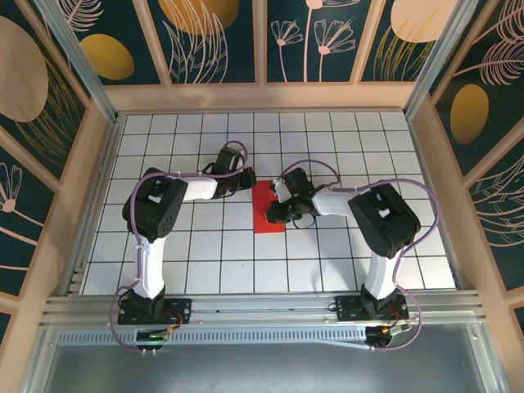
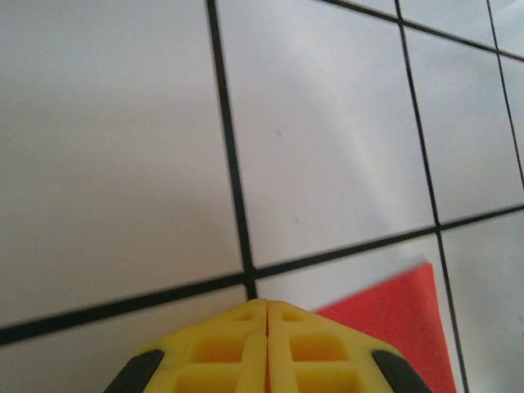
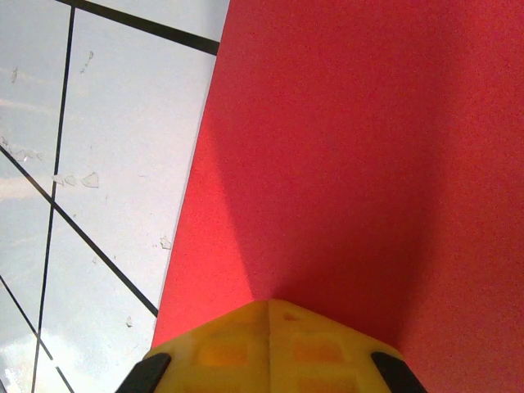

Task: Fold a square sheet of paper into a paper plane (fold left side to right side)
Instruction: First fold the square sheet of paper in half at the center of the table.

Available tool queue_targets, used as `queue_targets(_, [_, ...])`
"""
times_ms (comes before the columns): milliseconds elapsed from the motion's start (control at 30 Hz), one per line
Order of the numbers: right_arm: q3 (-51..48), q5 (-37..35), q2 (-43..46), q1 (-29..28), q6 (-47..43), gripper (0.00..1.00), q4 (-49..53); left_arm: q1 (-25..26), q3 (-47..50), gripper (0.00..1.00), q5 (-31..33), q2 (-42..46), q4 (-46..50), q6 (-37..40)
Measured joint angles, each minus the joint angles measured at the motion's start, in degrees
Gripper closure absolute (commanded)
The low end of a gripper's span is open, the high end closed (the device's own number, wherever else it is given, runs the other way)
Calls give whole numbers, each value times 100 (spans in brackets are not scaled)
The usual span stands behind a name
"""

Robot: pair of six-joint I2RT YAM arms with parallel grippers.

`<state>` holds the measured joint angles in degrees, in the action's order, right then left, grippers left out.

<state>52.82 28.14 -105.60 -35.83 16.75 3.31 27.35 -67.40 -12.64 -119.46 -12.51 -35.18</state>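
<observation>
- The paper [image 1: 266, 223] lies as a narrow rectangle mid-table [image 1: 196, 262], between the arms.
- The left gripper [image 2: 267, 307] is closed and empty, just beside a paper corner.
- The right gripper [image 3: 267, 309] is closed and low over the paper.
- Risk: a sideways drag by the right tip could skid the loose paper and skew the crease.

Lab enclosure: gridded table [image 1: 205, 270], patterned panels [image 1: 205, 37]
</observation>
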Motion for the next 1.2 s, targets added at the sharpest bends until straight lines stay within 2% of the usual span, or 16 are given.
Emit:
queue_targets(400, [0,22,0,7,4,100,-17,-105,-120,92,262,-33,90,98])
queue_targets(500, [0,33,0,11,7,100,-33,-160,133,93,424,286,210,166])
queue_targets(667, [-9,33,9,11,13,100,-50,-186,739,93,411,1287,245,186])
queue_targets(867, [-11,33,11,11,61,100,-50,153,1622,94,166,2129,-50,-120])
queue_targets(1000, [-9,31,11,11,129,100,-52,492,2238,95,-105,2111,-374,-612])
queue_targets(1200, [-9,28,11,11,164,100,-52,684,2247,95,-256,1917,-549,-922])
